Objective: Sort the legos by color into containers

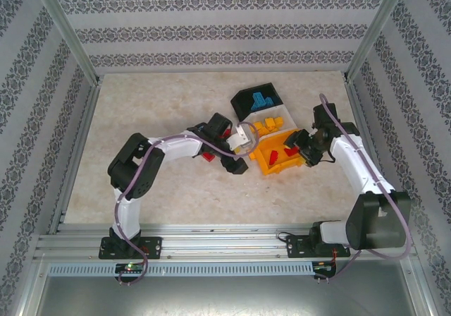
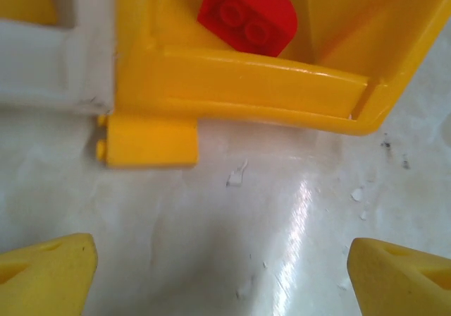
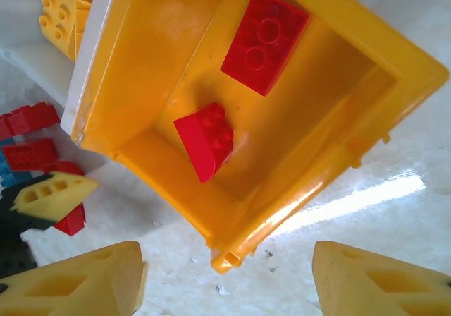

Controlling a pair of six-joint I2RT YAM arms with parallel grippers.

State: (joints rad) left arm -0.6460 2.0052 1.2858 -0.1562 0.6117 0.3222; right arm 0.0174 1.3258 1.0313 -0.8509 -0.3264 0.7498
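Right tool (image 3: 227, 259) spread, two red legos (image 3: 264, 39) inside one orange bin (image 3: 141, 62)

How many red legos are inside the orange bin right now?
2. A flat red brick lies on the floor of the orange bin near one corner; a rounded red brick lies beside it, apart. The bin's walls could hide more.

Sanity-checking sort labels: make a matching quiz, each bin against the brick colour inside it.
Column one:
1. black bin
2. white bin
3. orange bin

Column two:
a. red bricks
b. light blue bricks
c. yellow bricks

Pairs: 1-b, 2-c, 3-a
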